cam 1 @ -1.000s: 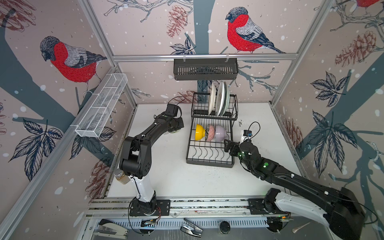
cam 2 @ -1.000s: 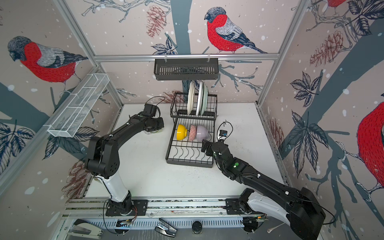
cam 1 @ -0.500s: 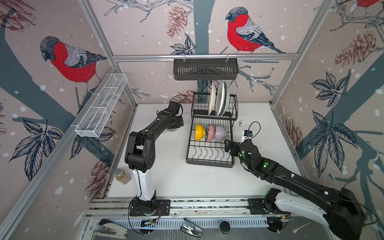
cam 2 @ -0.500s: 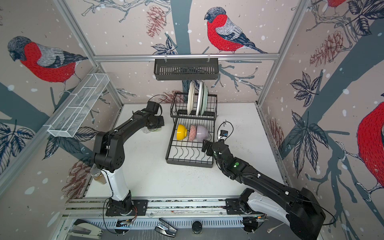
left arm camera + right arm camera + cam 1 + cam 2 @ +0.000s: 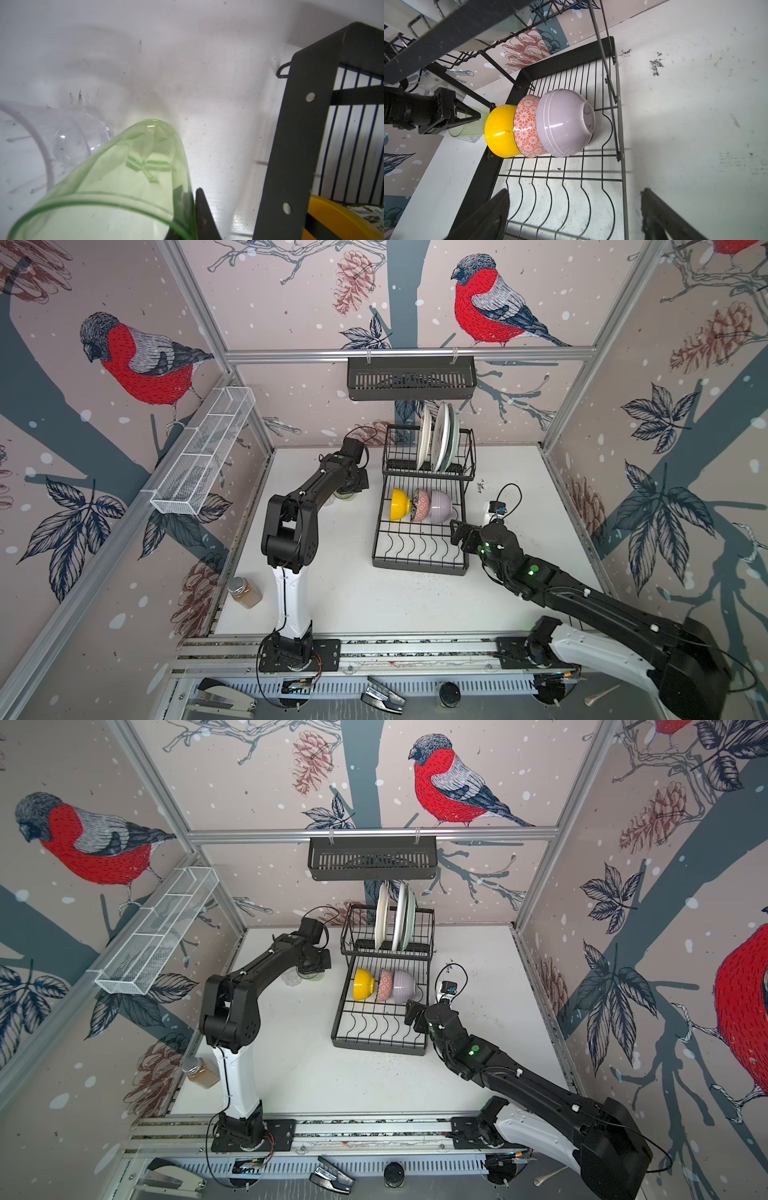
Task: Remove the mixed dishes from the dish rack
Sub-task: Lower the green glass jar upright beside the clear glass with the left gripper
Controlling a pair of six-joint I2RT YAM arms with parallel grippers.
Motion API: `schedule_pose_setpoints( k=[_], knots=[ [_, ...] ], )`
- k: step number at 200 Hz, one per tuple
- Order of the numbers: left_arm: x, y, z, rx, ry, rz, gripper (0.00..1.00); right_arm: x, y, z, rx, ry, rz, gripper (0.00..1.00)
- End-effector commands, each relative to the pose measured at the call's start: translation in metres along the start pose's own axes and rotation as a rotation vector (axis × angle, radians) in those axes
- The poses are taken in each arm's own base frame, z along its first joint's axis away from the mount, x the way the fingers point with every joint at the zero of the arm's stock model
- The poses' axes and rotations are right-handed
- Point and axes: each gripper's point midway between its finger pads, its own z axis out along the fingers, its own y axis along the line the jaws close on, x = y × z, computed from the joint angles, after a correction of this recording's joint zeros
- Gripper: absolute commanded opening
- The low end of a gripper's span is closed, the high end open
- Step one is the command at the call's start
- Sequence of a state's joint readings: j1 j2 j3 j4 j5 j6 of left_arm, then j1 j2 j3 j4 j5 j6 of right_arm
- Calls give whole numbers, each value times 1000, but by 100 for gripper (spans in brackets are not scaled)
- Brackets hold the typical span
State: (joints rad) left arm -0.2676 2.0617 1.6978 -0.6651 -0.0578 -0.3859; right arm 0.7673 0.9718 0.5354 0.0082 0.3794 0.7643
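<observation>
Three bowls (image 5: 527, 124) lie nested on their sides, row crosswise on the black wire dish rack (image 5: 415, 569) tray. Lilac ceramic bowl (image 5: 562, 122) sits nearest the wide-open right gripper (image 5: 459, 533). Left gripper (image 5: 475, 116) pinches the pale-green glass tumbler (image 5: 124, 176), left of rack.

A jar (image 5: 245, 592) stands at the table's (image 5: 374, 605) left edge, near the front. A black basket (image 5: 411, 383) hangs at the back, a mesh trough (image 5: 203, 452) on the left.

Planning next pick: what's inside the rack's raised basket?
The raised basket holds cream plates and a mint plate, on edge. A cream plate covers the mint one's face.
</observation>
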Motion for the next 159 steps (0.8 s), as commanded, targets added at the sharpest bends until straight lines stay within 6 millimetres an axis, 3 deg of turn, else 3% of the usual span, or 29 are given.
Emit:
schedule_pose_setpoints(
  k=[1, 37, 50, 65, 72, 91, 116, 132, 159],
  knots=[
    [3, 8, 4, -48, 32, 19, 0, 0, -3, -1, 6, -3, 11, 97],
    [1, 7, 9, -46, 43, 23, 4, 1, -4, -1, 5, -2, 12, 98],
    [-1, 6, 9, -44, 41, 22, 15, 2, -4, -1, 3, 2, 12, 98],
    [-4, 5, 6, -43, 35, 25, 20, 3, -3, 0, 0, 7, 13, 98],
    [-5, 4, 5, -41, 31, 27, 26, 3, -3, 0, -2, 6, 15, 98],
    [-8, 3, 2, -35, 24, 32, 55, 4, -4, 0, 4, 10, 14, 98],
    [-9, 4, -3, -42, 20, 33, 75, 5, -5, 0, 7, 14, 12, 98],
    [-10, 5, -7, -49, 11, 34, 96, 4, -4, 0, 6, 12, 14, 98],
    [-12, 2, -18, -29, -6, 38, 97, 3, -4, 0, 8, 12, 12, 99]
  ],
)
